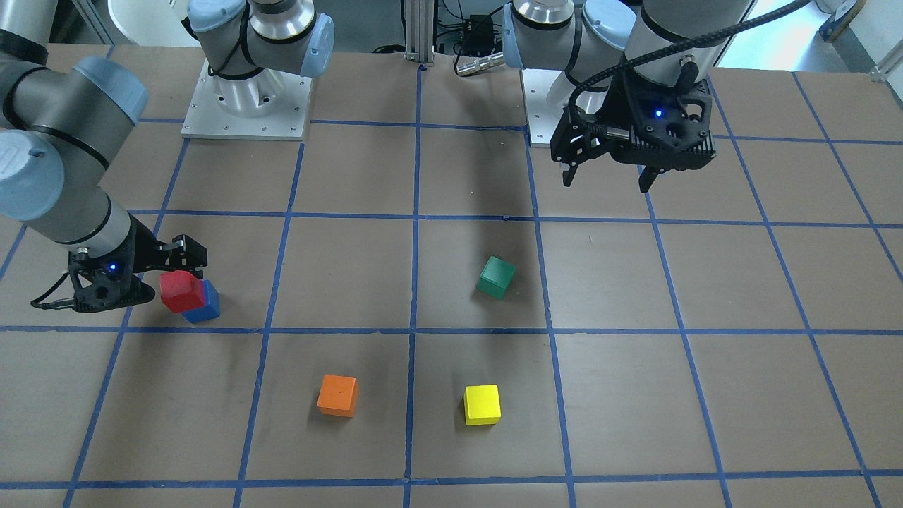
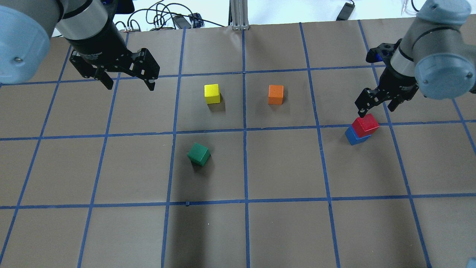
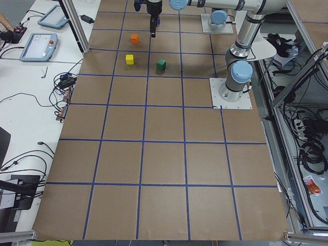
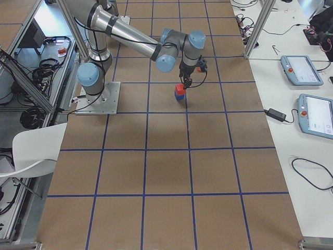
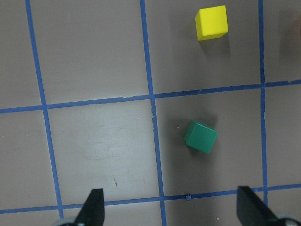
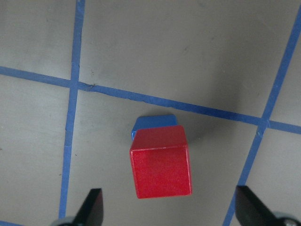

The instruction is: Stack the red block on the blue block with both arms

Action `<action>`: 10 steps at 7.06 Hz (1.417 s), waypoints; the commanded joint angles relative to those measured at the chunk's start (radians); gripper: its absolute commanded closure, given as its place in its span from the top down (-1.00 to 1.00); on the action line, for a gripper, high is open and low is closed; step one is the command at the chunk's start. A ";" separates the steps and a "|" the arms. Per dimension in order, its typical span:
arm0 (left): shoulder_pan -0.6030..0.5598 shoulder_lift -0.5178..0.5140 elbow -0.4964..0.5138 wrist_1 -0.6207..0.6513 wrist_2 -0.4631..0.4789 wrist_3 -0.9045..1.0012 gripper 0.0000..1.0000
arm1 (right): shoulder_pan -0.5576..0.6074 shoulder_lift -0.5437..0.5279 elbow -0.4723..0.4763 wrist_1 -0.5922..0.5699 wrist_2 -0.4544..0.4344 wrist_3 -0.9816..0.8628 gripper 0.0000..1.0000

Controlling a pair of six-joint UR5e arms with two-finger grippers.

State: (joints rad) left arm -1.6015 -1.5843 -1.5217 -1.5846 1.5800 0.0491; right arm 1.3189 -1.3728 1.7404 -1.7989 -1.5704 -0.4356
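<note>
The red block (image 2: 365, 124) sits on top of the blue block (image 2: 355, 137), slightly offset, on the right side of the table. The stack also shows in the front view, red block (image 1: 180, 291) over blue block (image 1: 204, 307), and in the right wrist view, red block (image 6: 161, 167) over blue block (image 6: 150, 125). My right gripper (image 2: 376, 109) is open and empty, just above and beyond the stack, not touching it. My left gripper (image 2: 130, 86) is open and empty, held high over the far left of the table, away from all the cubes.
A green cube (image 2: 199, 153) lies near the table's middle. A yellow cube (image 2: 212, 93) and an orange cube (image 2: 275, 94) stand farther out. Blue tape lines grid the brown table. The arm base plates (image 1: 247, 106) stand at the robot's edge.
</note>
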 commanded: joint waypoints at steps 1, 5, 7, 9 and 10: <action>0.000 0.001 0.000 0.000 0.000 0.000 1.00 | 0.031 -0.059 -0.145 0.210 0.000 0.076 1.00; 0.000 0.001 0.000 0.000 0.000 0.000 1.00 | 0.269 -0.118 -0.202 0.280 -0.002 0.403 1.00; 0.000 0.000 0.000 0.000 0.000 0.002 1.00 | 0.270 -0.120 -0.197 0.270 0.001 0.422 1.00; 0.000 0.001 -0.002 0.000 0.000 0.002 1.00 | 0.272 -0.156 -0.190 0.270 -0.002 0.423 1.00; 0.000 0.004 -0.002 0.000 -0.002 0.002 1.00 | 0.270 -0.155 -0.182 0.268 -0.002 0.423 1.00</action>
State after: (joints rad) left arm -1.6015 -1.5824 -1.5226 -1.5846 1.5797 0.0506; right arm 1.5894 -1.5224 1.5504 -1.5281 -1.5722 -0.0130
